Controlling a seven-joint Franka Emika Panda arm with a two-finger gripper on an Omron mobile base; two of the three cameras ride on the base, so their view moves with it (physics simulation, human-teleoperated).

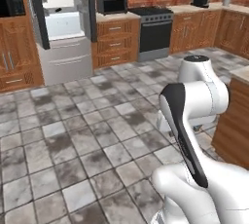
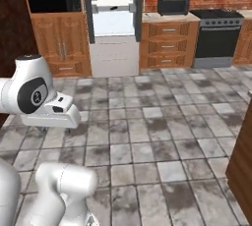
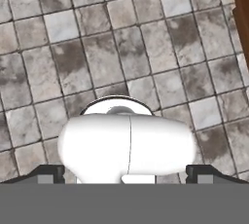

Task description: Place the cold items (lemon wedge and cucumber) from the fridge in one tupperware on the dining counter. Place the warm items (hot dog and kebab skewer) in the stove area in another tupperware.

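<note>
Fridge (image 1: 63, 28) left of stove area (image 1: 154, 30)

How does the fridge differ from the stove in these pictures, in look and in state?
The fridge is tall and grey, while the stove is low and black with steel trim. The fridge doors stand open and show a white inside with shelves; the stove's dark oven door is shut. The fridge has pale drawer fronts at the bottom; the stove has one dark front. Both stand against the far wall, between brown wooden cabinets.
</note>
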